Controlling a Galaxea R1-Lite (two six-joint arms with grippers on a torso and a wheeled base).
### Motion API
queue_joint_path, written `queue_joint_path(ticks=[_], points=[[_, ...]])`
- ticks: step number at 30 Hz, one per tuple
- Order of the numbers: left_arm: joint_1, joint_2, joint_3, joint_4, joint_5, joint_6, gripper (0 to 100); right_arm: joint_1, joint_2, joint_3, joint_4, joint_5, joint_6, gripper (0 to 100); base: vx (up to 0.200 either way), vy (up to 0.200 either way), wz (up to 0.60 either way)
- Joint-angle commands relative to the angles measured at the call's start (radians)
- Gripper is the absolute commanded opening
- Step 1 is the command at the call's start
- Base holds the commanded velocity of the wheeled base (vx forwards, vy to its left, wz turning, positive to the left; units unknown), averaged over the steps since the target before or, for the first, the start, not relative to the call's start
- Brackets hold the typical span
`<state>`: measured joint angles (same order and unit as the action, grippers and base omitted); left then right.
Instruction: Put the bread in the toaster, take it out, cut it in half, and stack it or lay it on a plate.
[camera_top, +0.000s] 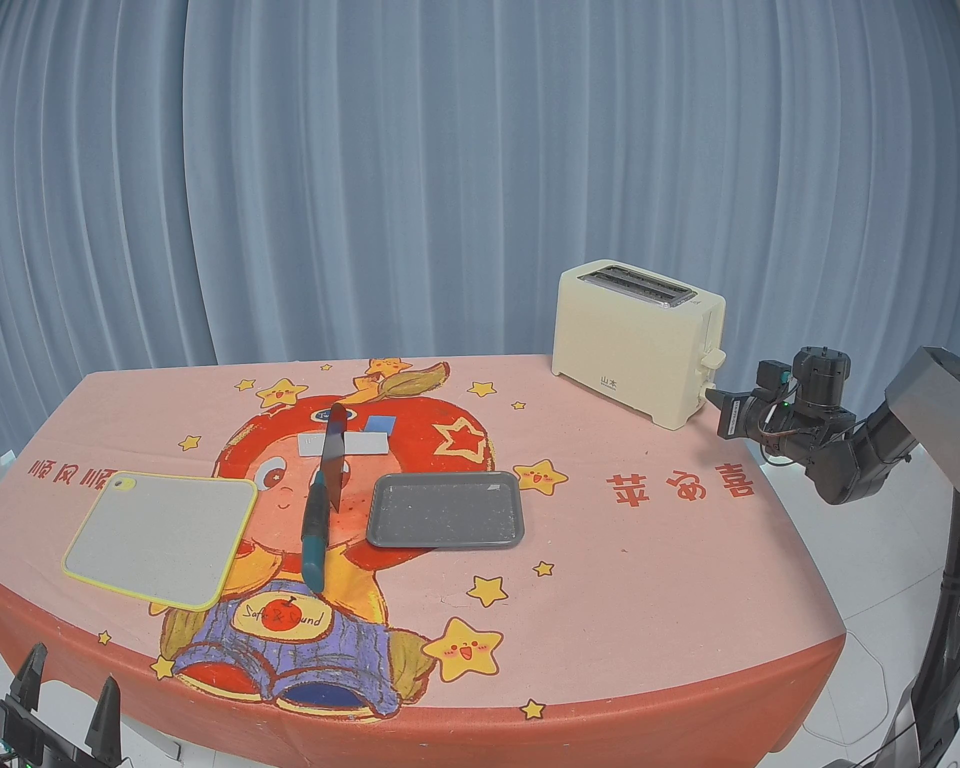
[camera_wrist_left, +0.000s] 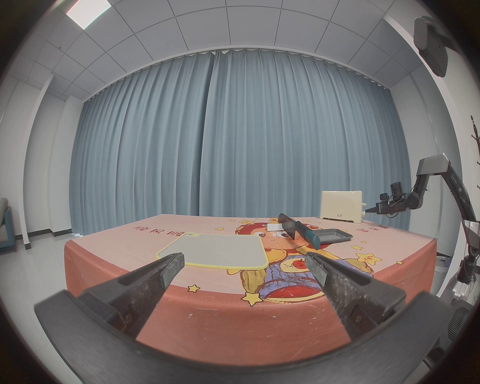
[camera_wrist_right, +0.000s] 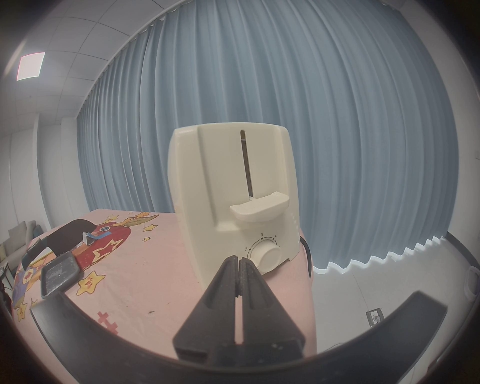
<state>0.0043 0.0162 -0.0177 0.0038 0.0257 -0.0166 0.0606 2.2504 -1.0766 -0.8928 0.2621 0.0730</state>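
**Figure. Tabletop scene, seen from the robot's side.** A cream plastic two-slot toaster stands towards the far right of the tabletop, which is covered in a pink cartoon-print cloth. A blue-grey pleated curtain hangs behind it. The toaster's cream slide lever sits at the low end of its vertical slot, above a round cream dial. What the slots hold cannot be made out, so the bread's place cannot be told.

The right pincer hangs off the tabletop's edge at the toaster's lever end. Its two black fingers are pressed flat together with nothing between them. The tip is just beside the toaster's end wall, below the lever and close to the dial; whether it touches cannot be told.

To the left of the toaster and nearer the robot lies a dark grey rectangular metal tray. Just beyond the tray, farther from the toaster, a dark-bladed knife with a teal handle rests across a small pale block. Farthest from the toaster lies a grey cutting board with a yellow-green rim.

The left pincer is well apart from the toaster, low at the near left edge of the tabletop. Its fingers are spread wide and it grips nothing.
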Motion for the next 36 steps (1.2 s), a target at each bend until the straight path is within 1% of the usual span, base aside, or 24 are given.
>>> queue_joint_path(ticks=[1, 8, 10, 15, 36], points=[[0.0, -0.016, 0.018, -0.001, 0.0, 0.0, 100, 0.001, 0.037, -0.032, 0.0, -0.003, 0.001, 0, 0.0, 0.0, 0.0], [0.0, -0.016, 0.018, -0.001, 0.0, 0.0, 100, 0.008, 0.052, -0.059, 0.0, -0.007, 0.002, 0, 0.0, 0.0, 0.0], [0.0, -0.016, 0.018, -0.001, 0.0, 0.0, 100, 0.008, 0.066, -0.072, -0.002, -0.018, 0.005, 0, 0.0, 0.0, 0.0], [0.0, -0.016, 0.018, -0.001, 0.0, 0.0, 100, 0.005, 0.067, -0.086, 0.0, -0.018, 0.01, 0, 0.0, 0.0, 0.0], [0.0, -0.016, 0.018, 0.001, 0.0, 0.0, 100, -0.002, 0.08, -0.091, 0.0, -0.02, 0.01, 0, 0.0, 0.0, 0.0]])
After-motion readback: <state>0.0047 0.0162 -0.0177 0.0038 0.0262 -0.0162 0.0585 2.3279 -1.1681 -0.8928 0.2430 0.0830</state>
